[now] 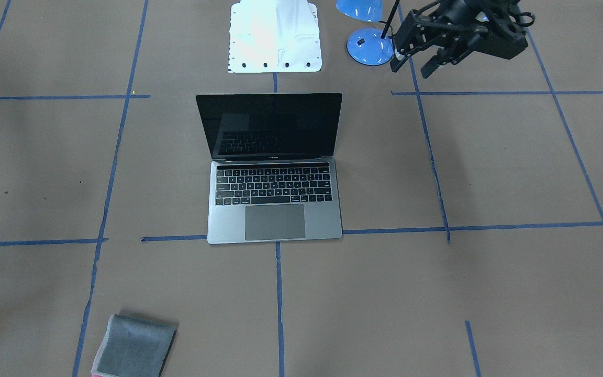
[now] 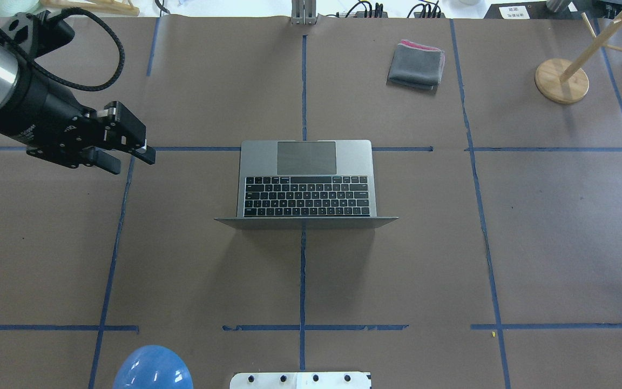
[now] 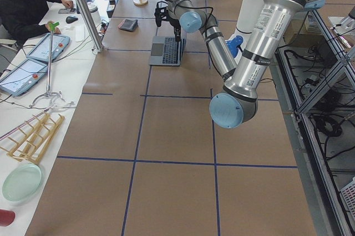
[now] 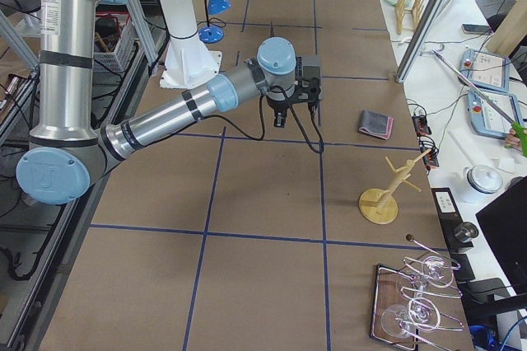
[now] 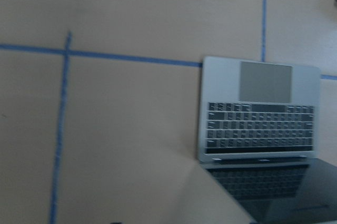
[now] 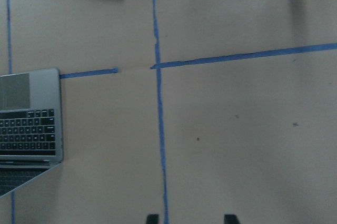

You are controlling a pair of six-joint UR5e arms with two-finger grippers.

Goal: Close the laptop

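The laptop [image 2: 306, 183] stands open in the middle of the brown table [image 2: 559, 243], across a crossing of the blue tape lines. Its lid is raised almost upright, and the back of the lid is turned to my base. The keyboard and the trackpad lie on the far side, toward the operators. The screen is dark and I see only the reflection of the keys in it.

My left gripper [image 2: 133, 161] hangs above the table on my left side of the laptop, well apart from it. Its two fingers are spread, with a clear gap between them and nothing inside the gap. My right gripper [image 6: 191, 219] shows in the right view and in its own wrist view. There the two fingertips [image 6: 152, 218] stand apart at the lower edge, over bare paper, and they hold nothing. In this view the laptop lies at the left edge, away from the fingers.

A grey folded cloth [image 2: 416, 66] with a pink edge lies on the far side of the table, apart from the laptop. A blue lamp [image 1: 369, 46] stands beside my base.
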